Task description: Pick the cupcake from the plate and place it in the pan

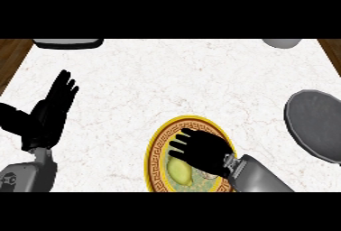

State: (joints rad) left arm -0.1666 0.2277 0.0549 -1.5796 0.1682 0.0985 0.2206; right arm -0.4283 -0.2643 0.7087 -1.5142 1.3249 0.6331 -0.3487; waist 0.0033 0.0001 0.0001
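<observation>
Head view, cupcake [180, 170] on plate [154, 149] under right hand [203, 151]; pan [320, 122] apart

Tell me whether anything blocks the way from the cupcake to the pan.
Nothing visible does. The cupcake sits on the plate close by the right hand; only bare counter lies between plate and pan.

White marble counter [166, 81], brown wood [12, 56] at its sides; dark-rimmed object [68, 43] top left, pale object [282, 42] top right
</observation>
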